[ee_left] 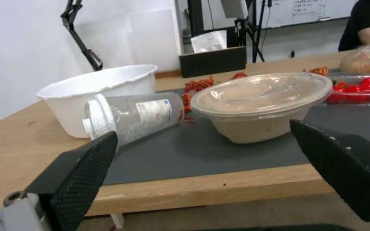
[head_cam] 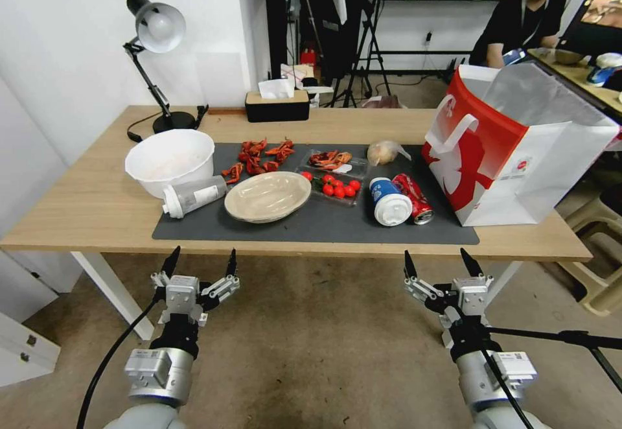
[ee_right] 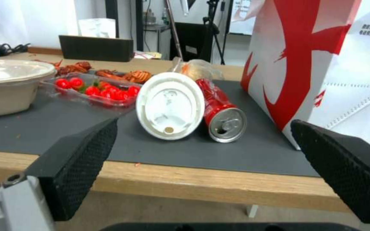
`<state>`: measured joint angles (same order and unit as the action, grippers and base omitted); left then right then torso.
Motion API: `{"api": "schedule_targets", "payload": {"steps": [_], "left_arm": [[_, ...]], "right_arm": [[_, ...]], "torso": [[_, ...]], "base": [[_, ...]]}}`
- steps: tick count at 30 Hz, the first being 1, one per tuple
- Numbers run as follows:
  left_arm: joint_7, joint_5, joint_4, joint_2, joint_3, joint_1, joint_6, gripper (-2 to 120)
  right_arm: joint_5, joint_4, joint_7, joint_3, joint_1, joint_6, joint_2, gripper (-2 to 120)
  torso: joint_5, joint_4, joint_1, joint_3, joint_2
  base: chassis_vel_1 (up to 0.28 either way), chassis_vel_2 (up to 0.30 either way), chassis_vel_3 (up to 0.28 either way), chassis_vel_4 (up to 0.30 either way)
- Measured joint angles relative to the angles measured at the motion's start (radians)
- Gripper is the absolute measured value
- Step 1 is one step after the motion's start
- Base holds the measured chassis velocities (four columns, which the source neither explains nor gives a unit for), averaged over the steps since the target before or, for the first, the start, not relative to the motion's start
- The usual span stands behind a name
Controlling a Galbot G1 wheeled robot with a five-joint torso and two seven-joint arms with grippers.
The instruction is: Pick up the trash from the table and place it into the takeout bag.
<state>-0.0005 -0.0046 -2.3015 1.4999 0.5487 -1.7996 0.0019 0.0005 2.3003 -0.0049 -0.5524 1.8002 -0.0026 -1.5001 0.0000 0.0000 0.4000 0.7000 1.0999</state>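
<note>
On the table [head_cam: 84, 215] lies a dark grey mat [head_cam: 311, 225] with the trash. A blue-and-white lidded cup [head_cam: 390, 201] [ee_right: 170, 106] lies on its side beside a red soda can [head_cam: 413, 197] [ee_right: 219, 110]. A clear bag of tan food [head_cam: 383, 151] sits behind them. The beige dish [head_cam: 267, 196] [ee_left: 262, 106] and a translucent bottle [head_cam: 193, 196] [ee_left: 129, 117] lie toward the left. The red-and-white takeout bag [head_cam: 512, 150] [ee_right: 322, 64] stands at the right. My left gripper [head_cam: 199, 266] [ee_left: 202, 173] and right gripper [head_cam: 439, 265] [ee_right: 202, 173] hang open in front of the table's front edge, holding nothing.
A white bowl [head_cam: 170, 160], crayfish shells [head_cam: 259, 155], a clear tray of cherry tomatoes [head_cam: 337, 186], a black tissue box [head_cam: 277, 105] and a desk lamp [head_cam: 155, 34] also stand on the table. A person sits behind the bag. Bare floor lies under the grippers.
</note>
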Motion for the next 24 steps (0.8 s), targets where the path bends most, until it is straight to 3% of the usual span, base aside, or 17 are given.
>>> {"api": "schedule_targets", "payload": {"steps": [3,9,24], "left_arm": [[-0.002,-0.006,-0.002,0.0,-0.002,0.001,0.004,100],[-0.077,-0.245,-0.105,0.007,-0.095,0.031,0.159,100],[-0.066,-0.248,-0.087,0.003,-0.101,0.02,0.17,100]], "right_arm": [[0.002,0.001,-0.007,-0.004,0.001,-0.005,0.0,100],[0.088,0.048,-0.228,-0.156,0.022,-0.185,0.005,100],[0.089,0.013,-0.238,-0.165,-0.007,-0.182,0.009,100]], "torso": [[0.0,0.0,0.0,0.0,0.0],[0.0003,-0.0004,0.0,0.0,0.0],[0.0,0.0,0.0,0.0,0.0]], "base": [[0.0,0.0,0.0,0.0],[0.0,0.0,0.0,0.0],[0.0,0.0,0.0,0.0]]}}
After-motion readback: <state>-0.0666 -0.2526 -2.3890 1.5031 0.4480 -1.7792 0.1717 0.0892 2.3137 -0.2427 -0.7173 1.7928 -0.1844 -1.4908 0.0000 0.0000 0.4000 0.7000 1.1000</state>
